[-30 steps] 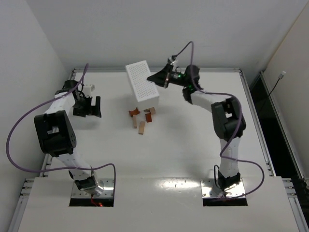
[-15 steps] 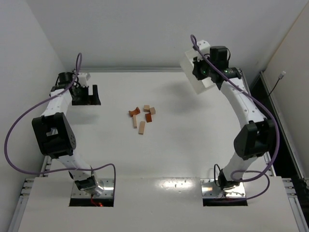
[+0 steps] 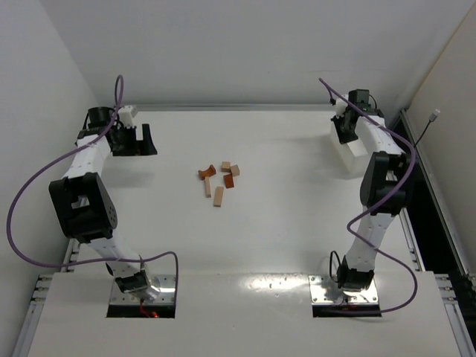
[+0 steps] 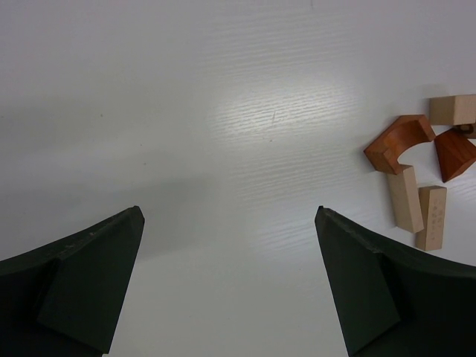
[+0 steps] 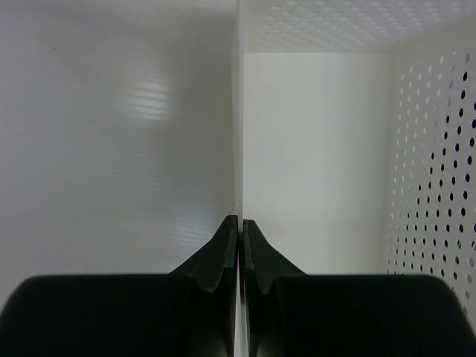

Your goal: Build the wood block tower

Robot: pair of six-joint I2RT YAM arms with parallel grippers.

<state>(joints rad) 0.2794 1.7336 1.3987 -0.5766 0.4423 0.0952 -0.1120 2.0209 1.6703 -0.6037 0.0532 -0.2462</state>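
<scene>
Seen from above, a white table (image 3: pixel 282 223) holds a small loose cluster of wooden blocks (image 3: pixel 219 180) a little left of centre and above the middle of the frame. The blocks lie flat and scattered on the surface rather than stacked. Among them are a reddish-brown notched piece (image 3: pixel 206 172) at the cluster's left, a reddish-brown block (image 3: pixel 229 181) at its right, and two pale tan planks (image 3: pixel 219 195) lying side by side at the bottom. The left gripper (image 3: pixel 137 143) sits in the upper left of the frame, well apart from the blocks. In its wrist view the left gripper (image 4: pixel 228 216) has its two dark fingers (image 4: pixel 89 282) spread wide at the bottom corners, with only bare table between them. The same blocks (image 4: pixel 416 171) appear at the right edge of that view. They include a curved reddish-brown piece (image 4: pixel 398 141) and two pale planks (image 4: pixel 416 204), all beyond the fingers. The right gripper (image 3: pixel 346 134) is in the upper right of the overhead frame, on a white perforated tray (image 3: pixel 349 158) near the table's far right edge. In the right wrist view the right gripper (image 5: pixel 239 227) is pinched fully together on the tray's thin wall. The perforated tray (image 5: pixel 431 186) fills the right half of that view.
</scene>
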